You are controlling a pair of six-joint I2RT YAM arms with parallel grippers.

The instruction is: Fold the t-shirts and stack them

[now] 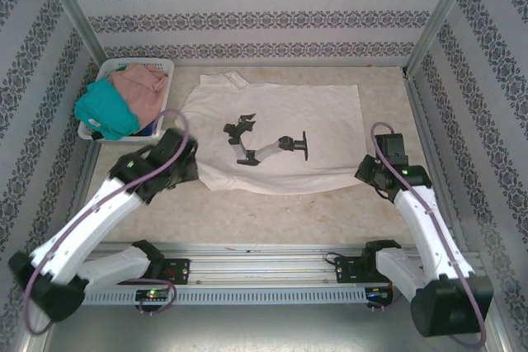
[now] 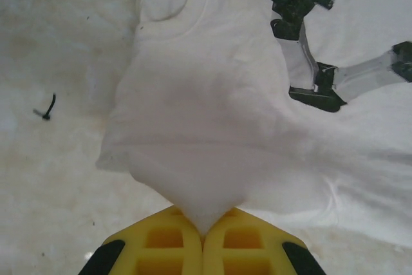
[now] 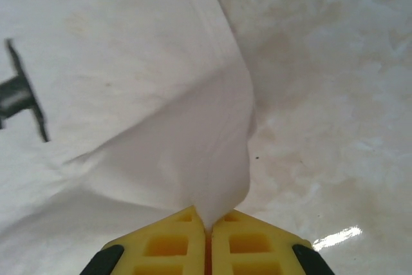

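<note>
The left tool (image 2: 203,236) has its yellow ribbed pads clenched on a soft peak of the cream t-shirt (image 2: 193,127). The right tool (image 3: 208,227) pinches its hem edge. The shirt lies on the marbled counter (image 1: 272,212) with its near side lifted, long axis left-right, collar leftward.

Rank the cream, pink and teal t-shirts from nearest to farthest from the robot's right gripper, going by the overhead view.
1. The cream t-shirt, mid-table, its near right corner pinched in the right gripper.
2. The pink t-shirt, in the basket at the far left, on its right side.
3. The teal t-shirt, hanging over the basket's left front, farthest left.
</note>
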